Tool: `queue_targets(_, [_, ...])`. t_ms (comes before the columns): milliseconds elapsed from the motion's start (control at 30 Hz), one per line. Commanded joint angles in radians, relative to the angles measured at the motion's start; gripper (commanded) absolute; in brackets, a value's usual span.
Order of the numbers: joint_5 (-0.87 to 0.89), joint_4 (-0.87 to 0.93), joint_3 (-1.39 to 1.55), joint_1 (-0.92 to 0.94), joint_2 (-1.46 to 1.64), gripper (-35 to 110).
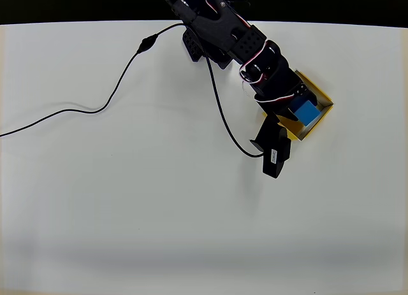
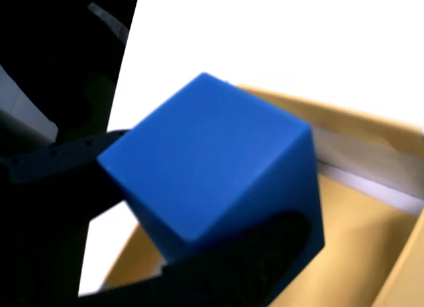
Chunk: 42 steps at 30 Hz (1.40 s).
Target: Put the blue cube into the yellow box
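The blue cube (image 2: 212, 168) sits tilted between two black fingers (image 2: 59, 162), one at its left and one under its lower edge. My gripper (image 2: 199, 214) is opening around it. Below and behind the cube lies the yellow box (image 2: 371, 254) with its pale rim. In the overhead view the blue cube (image 1: 306, 112) hangs over the yellow box (image 1: 320, 122) at the right of the white table, and the gripper (image 1: 297, 106) reaches in from the upper left.
A black cable (image 1: 121, 85) snakes across the left half of the white table (image 1: 159, 212) to the arm's base (image 1: 210, 27). The black wrist camera mount (image 1: 275, 151) juts out below the box. The table's far edge meets a dark background.
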Motion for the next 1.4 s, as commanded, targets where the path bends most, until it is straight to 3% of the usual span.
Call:
queue_targets(0, [0.011,-0.025,-0.025,-0.018,0.005,31])
queue_targets(367, [-0.072,-0.127,-0.054,0.009,0.020,33])
queue_targets(567, [-0.163,-0.118,-0.273,0.091,0.051,20])
queue_targets(800, [-0.273,-0.179,-0.238,0.368,0.127,3])
queue_targets(967, [-0.293,-0.305,-0.114,0.607,0.137,0])
queue_targets(1200, [-0.365,-0.204,-0.011,0.862,0.176,0])
queue_targets(1367, [-0.430,-0.195,0.249,0.969,0.357,0])
